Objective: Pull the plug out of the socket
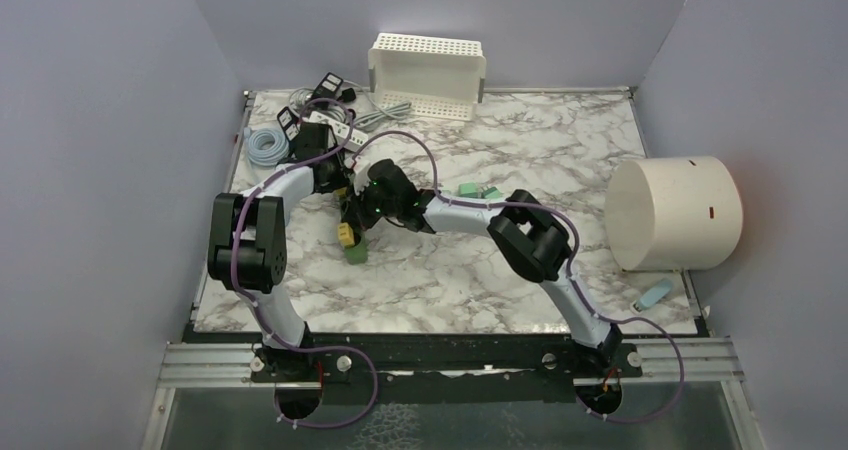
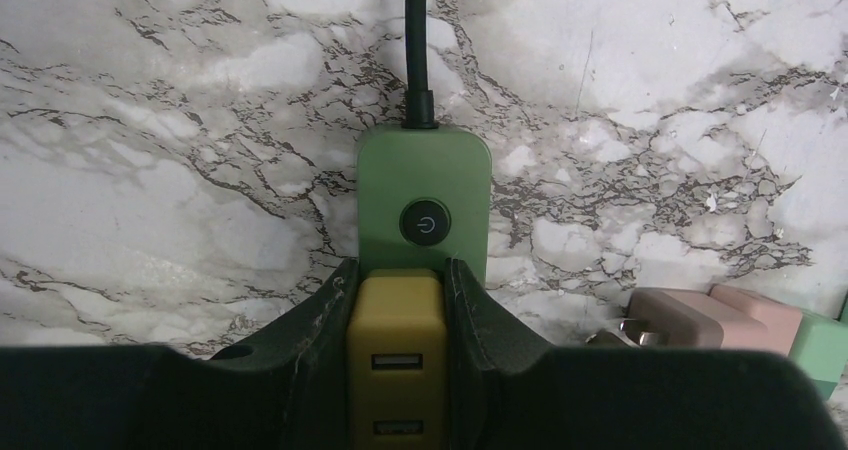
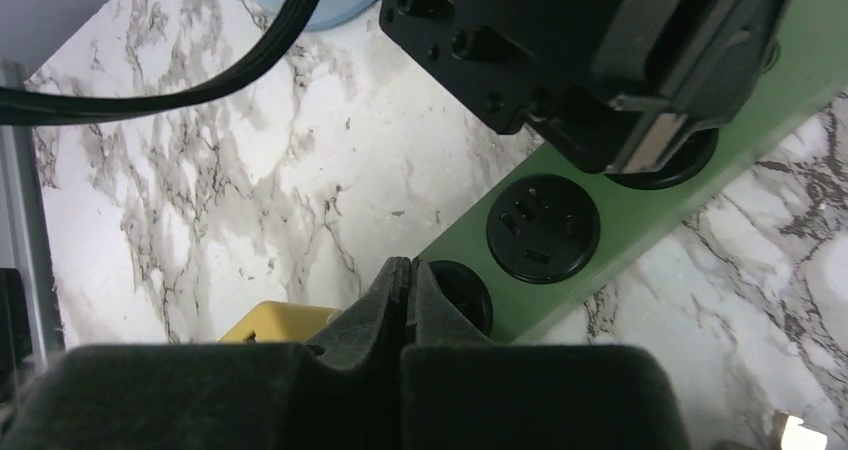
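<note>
left gripper clamped on yellow plug | right gripper pinched together at green power strip edge, apparently bracing it | plug looks seated beside strip's button | step: extraction | next: we pull straight out, keeping the strip pinned

left gripper: jaws clamped on yellow plug | right gripper: jaws pressed together, just beside the left

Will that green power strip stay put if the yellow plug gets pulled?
Probably not by itself: the strip looks light and lies loose on smooth marble, so it may lift with the plug. Its thick black cord might drag slightly.
</note>
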`<state>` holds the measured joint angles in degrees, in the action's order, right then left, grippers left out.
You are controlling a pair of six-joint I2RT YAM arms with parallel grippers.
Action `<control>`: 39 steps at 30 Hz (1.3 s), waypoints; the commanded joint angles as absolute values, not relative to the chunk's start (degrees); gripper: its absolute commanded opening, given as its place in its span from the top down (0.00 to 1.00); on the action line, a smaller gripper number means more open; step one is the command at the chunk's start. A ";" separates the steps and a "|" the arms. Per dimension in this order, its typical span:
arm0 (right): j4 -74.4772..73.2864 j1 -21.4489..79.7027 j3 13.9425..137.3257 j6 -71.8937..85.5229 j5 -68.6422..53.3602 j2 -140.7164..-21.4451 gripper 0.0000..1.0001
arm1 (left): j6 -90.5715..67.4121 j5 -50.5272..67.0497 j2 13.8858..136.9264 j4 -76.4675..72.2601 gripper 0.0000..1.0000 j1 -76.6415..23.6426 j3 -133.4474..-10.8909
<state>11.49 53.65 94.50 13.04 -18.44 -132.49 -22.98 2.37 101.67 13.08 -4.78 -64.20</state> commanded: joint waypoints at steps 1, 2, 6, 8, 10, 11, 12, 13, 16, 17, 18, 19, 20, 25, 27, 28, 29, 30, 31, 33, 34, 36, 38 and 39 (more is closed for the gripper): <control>6.15 54.67 96.59 13.84 -18.72 -136.52 0.99 | -23.73 4.19 103.53 12.69 1.00 -3.55 -65.98; 5.20 54.67 97.20 14.36 -18.60 -137.29 0.99 | -23.61 4.56 103.49 12.77 1.00 -3.33 -66.38; 0.61 54.58 100.31 16.57 -18.23 -141.07 0.99 | -22.57 6.31 102.53 14.15 1.00 -1.65 -69.28; -0.63 54.27 101.40 17.91 -17.65 -142.25 0.99 | -21.41 6.66 102.05 15.98 1.00 -0.53 -72.01; -0.85 53.81 101.54 19.08 -17.63 -142.84 0.99 | -20.12 6.49 101.60 17.94 1.00 0.25 -75.03; -0.84 53.53 101.44 19.78 -17.70 -143.00 0.99 | -19.53 6.24 101.35 18.70 1.00 0.60 -76.25; -0.87 53.13 101.43 20.47 -17.92 -143.27 0.99 | -18.99 5.81 101.08 19.32 1.00 0.81 -77.05; -0.60 52.73 101.17 21.04 -18.56 -143.53 0.99 | -18.53 5.21 100.85 19.97 1.00 0.97 -78.57; -0.17 51.77 100.79 22.94 -20.44 -144.40 0.99 | -16.80 3.24 100.25 21.76 1.00 1.31 -81.76; 0.17 51.48 100.59 23.44 -21.15 -144.70 0.99 | -16.16 2.66 100.20 22.44 1.00 1.39 -82.71; 0.26 51.19 100.62 23.93 -21.93 -145.13 0.99 | -15.72 2.40 100.05 22.73 1.00 1.38 -83.56; 0.30 50.88 100.82 24.32 -22.75 -145.61 0.99 | -15.19 2.56 100.01 23.14 1.00 1.40 -84.48; 0.06 50.60 101.27 24.85 -23.52 -146.22 0.99 | -14.86 2.81 100.12 23.68 1.00 1.41 -85.41; -0.88 49.56 103.46 26.29 -26.93 -148.92 0.99 | -13.53 3.06 100.64 26.01 1.00 1.41 -89.34; -1.64 49.17 104.83 26.81 -28.66 -150.15 0.99 | -13.44 3.29 100.49 26.42 1.00 1.41 -89.53; -1.62 49.02 105.31 27.14 -29.38 -150.65 0.99 | -13.56 3.44 100.35 26.43 1.00 1.43 -89.12; -1.70 48.78 105.70 27.50 -30.07 -151.13 0.99 | -13.87 3.69 100.13 26.37 1.00 1.41 -88.26; -1.96 48.45 106.41 27.85 -30.77 -151.72 0.99 | -14.15 3.77 99.80 26.30 1.00 1.41 -87.23; -2.08 48.12 107.04 28.37 -31.63 -152.22 0.99 | -14.44 3.71 99.43 26.32 1.00 1.41 -86.06; -2.14 47.06 108.25 30.20 -33.56 -153.51 0.99 | -15.16 3.52 98.31 25.69 1.00 1.41 -82.96; -1.85 46.50 108.62 31.81 -34.88 -154.11 0.99 | -15.44 3.63 97.83 24.90 1.00 1.45 -81.01; -1.09 45.40 109.26 35.52 -37.54 -155.34 0.99 | -16.23 4.28 95.16 22.81 1.00 1.41 -77.04; -1.09 44.93 111.18 38.37 -39.43 -156.56 0.99 | -16.83 4.86 93.59 20.70 1.00 1.41 -72.57; -2.06 44.91 112.45 39.17 -39.83 -157.13 0.99 | -17.01 5.33 92.80 19.56 1.00 1.41 -70.94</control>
